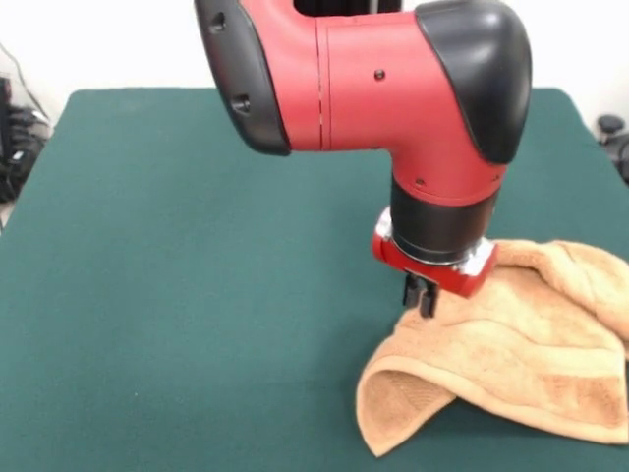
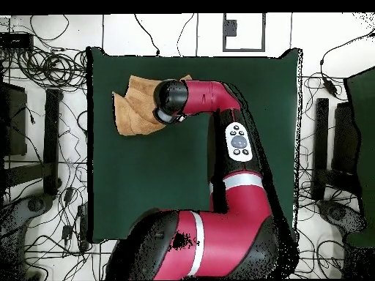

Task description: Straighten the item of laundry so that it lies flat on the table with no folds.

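Front view: towel still bunched and folded over at lower right of the table, gripper at its left edge, grip state can't tell, so flattening is barely begun.

You've got a white floor all round, littered with black cables. Dark stands or equipment sit on both sides in the overhead view. A plain white wall runs behind in the front view, with dark gear at its left edge. Lighting is even.
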`<state>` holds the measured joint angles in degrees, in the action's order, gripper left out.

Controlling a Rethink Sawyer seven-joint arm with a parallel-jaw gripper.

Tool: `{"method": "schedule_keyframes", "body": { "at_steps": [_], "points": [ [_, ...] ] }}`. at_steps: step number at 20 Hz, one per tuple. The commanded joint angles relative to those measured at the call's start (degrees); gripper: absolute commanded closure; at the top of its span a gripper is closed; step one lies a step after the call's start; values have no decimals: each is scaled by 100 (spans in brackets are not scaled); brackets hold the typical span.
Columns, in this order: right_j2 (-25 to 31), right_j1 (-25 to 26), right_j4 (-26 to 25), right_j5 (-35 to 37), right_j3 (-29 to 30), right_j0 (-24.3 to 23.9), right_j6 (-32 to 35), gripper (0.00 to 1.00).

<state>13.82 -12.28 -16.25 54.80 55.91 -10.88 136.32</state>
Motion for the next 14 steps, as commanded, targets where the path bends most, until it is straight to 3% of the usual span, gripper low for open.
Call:
{"method": "schedule_keyframes", "body": {
  "at_steps": [1, 5, 14],
  "points": [
    [-567, 43, -490, 1590, -545, 456, -190, 100],
    [-799, 8, -881, 1619, -714, 543, -536, 100],
    [-841, -28, -1067, 1399, -615, 577, -464, 100]
  ]
}}
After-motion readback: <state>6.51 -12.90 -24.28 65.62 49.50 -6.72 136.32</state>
